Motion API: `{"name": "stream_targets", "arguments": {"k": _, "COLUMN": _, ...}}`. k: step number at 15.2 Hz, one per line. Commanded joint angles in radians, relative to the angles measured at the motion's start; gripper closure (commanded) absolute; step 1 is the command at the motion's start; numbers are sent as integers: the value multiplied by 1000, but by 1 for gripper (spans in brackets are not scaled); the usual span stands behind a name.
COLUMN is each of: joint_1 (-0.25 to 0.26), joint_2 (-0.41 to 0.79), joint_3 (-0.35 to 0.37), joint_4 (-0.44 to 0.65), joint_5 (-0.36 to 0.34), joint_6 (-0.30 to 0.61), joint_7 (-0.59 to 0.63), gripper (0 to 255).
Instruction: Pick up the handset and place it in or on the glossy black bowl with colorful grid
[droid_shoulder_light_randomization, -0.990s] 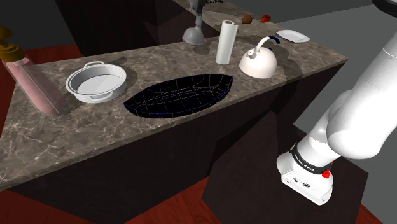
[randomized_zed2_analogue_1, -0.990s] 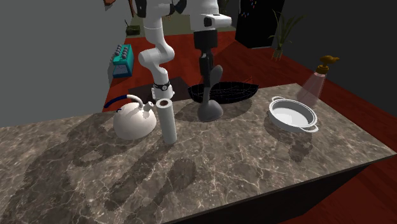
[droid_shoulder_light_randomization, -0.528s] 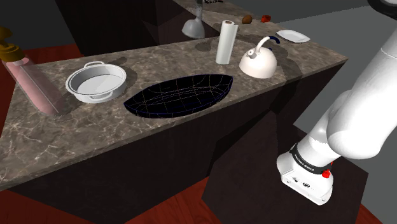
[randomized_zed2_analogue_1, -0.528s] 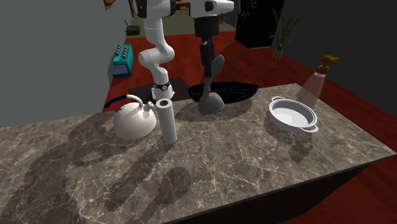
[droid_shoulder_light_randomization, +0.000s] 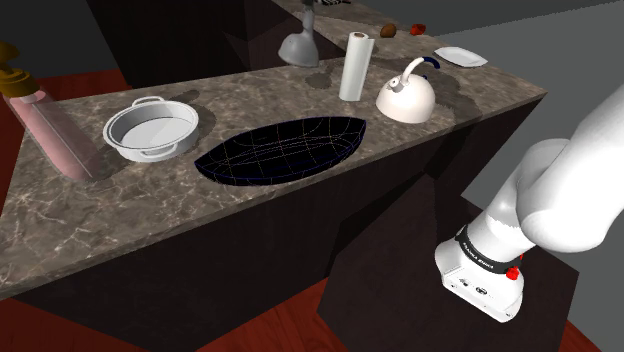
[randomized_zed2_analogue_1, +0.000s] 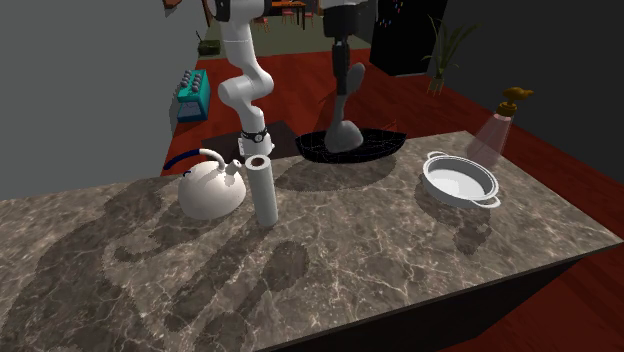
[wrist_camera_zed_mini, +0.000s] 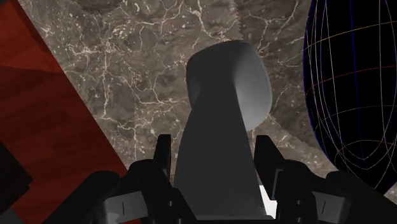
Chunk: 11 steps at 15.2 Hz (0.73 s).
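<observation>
Wrist view shows the hand (wrist_camera_zed_mini: 213, 147) clasping the grey handset (wrist_camera_zed_mini: 226, 83) beside the black gridded bowl (wrist_camera_zed_mini: 356, 83).

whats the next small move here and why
Probably carry the handset sideways toward the black bowl before lowering it. The gripper is shut on the grey handset and holds it above the marble countertop. In the wrist view, marble rather than the bowl lies beneath the handset, and the bowl's coloured grid sits off to one side.
</observation>
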Motion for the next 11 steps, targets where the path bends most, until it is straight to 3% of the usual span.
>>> {"name": "stream_targets", "arguments": {"k": 1, "joint_1": 24, "joint_2": -40, "joint_3": 27, "joint_4": -37, "joint_5": -14, "joint_6": -8, "joint_7": 53, "gripper": 255}}
{"name": "stream_targets", "arguments": {"k": 11, "joint_1": 119, "joint_2": -148, "joint_3": 161, "joint_4": -88, "joint_5": -46, "joint_6": -94, "joint_7": 275, "gripper": 255}}
